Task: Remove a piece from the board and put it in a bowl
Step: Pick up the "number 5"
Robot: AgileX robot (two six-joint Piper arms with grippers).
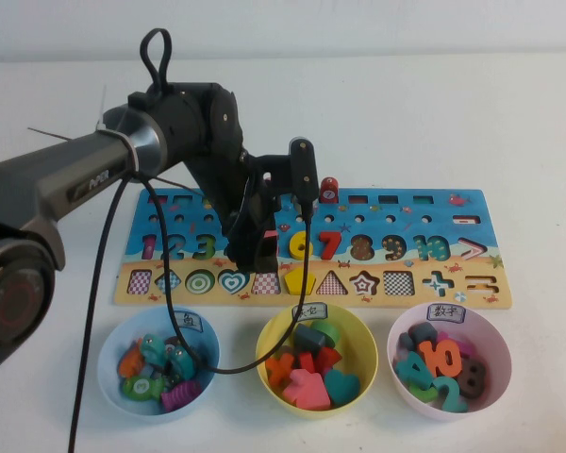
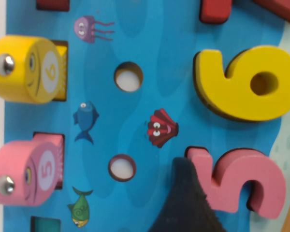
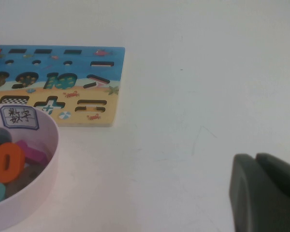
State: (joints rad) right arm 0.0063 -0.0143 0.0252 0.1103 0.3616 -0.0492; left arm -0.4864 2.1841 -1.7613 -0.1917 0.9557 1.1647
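The pink "5" piece (image 2: 241,181) lies in its recess in the blue part of the board (image 1: 396,283), next to the yellow "6". My left gripper (image 1: 253,247) is down over it and hides it in the high view. The gripper is open. One dark finger (image 2: 186,205) rests against the top end of the "5"; the other is out of view. The pale pink bowl (image 1: 495,354), with several numerals inside, stands in front of the board's right end. My right gripper (image 3: 256,193) is shut over bare table to the right of that bowl (image 3: 50,145).
A yellow bowl (image 1: 274,344) and a light blue bowl (image 1: 108,363) with pieces stand in front of the board. The yellow "6" (image 2: 241,82) and red "7" (image 1: 329,243) sit beside the "5". Pink (image 2: 26,171) and yellow (image 2: 29,67) fish pegs stand on the board's far row. The left arm's cable (image 1: 170,302) hangs over the blue bowl.
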